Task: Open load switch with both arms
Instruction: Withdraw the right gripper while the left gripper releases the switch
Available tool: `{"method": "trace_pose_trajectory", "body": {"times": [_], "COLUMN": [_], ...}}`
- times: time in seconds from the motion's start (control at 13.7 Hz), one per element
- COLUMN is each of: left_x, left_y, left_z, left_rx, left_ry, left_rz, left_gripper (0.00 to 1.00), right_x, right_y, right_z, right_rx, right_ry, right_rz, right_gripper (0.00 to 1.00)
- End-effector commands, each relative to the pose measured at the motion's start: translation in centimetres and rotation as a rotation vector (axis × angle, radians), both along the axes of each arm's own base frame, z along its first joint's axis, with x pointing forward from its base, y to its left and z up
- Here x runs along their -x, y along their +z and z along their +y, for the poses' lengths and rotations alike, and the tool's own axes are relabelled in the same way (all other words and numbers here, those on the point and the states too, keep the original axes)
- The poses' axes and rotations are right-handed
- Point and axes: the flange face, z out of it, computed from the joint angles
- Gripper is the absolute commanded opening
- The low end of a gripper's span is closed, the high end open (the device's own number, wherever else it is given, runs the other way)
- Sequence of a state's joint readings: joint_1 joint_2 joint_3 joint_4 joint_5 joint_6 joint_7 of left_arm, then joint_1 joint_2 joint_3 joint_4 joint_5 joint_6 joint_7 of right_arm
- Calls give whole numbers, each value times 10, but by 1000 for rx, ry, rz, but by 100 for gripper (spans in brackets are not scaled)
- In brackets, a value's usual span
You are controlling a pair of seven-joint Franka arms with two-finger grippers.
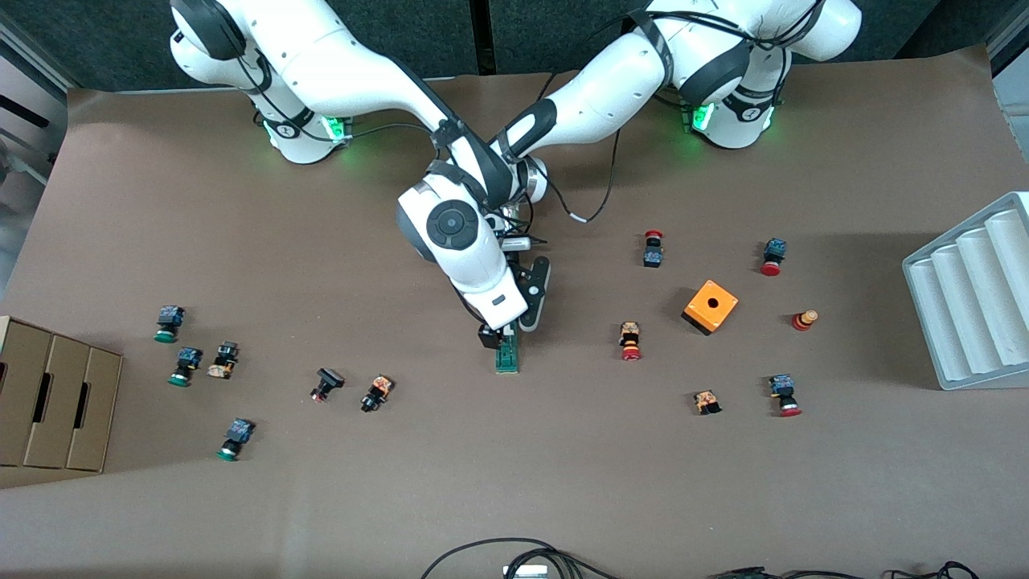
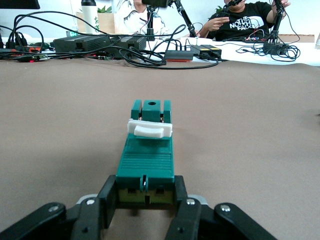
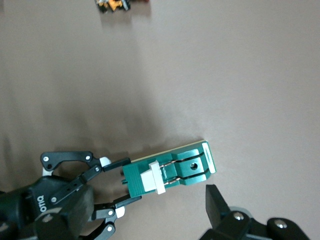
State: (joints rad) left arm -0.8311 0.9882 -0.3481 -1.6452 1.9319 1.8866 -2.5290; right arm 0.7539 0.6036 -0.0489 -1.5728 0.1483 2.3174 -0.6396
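- We see the load switch (image 2: 148,157), a slim green plastic block with a ribbed top and a white clip, lying mid-surface (image 1: 514,482).
- Our left pincer (image 2: 145,202) is clamped on the load switch's end.
- Our right pincer (image 3: 220,205) stands apart just beside its holed end.
- An orange cube (image 1: 711,306) with a round hole sits toward the left arm's end.
- A grey ridged tray (image 1: 973,297) lies at that edge.

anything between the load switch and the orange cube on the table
One red-capped push button stands between the load switch and the orange cube; otherwise bare brown table, per the front view.
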Motion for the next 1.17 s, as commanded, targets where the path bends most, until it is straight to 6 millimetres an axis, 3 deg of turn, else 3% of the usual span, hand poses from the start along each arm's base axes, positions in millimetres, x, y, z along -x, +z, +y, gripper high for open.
{"method": "trace_pose_trajectory", "body": {"times": [0.0,0.07,0.29,0.51,0.66,1.09], "left_x": [-4,-5,-6,-6,-5,2], "left_y": [-5,-1,0,1,0,11], "left_z": [-9,-13,-14,-14,-14,-18], "left_rx": [25,34,35,35,33,50], "left_ry": [-23,-23,-19,-19,-21,22], "left_rz": [3,0,1,0,1,34], "left_gripper": [65,99,100,100,100,100], "right_x": [0,0,0,-5,-15,-32], "right_y": [18,23,29,55,68,106], "right_z": [-4,-4,-4,-10,-23,-61], "right_rx": [-29,-37,-52,-88,-108,-130], "right_ry": [-110,-154,-263,-413,-512,-583], "right_rz": [25,27,36,37,41,39], "right_gripper": [100,100,100,100,100,100]}}
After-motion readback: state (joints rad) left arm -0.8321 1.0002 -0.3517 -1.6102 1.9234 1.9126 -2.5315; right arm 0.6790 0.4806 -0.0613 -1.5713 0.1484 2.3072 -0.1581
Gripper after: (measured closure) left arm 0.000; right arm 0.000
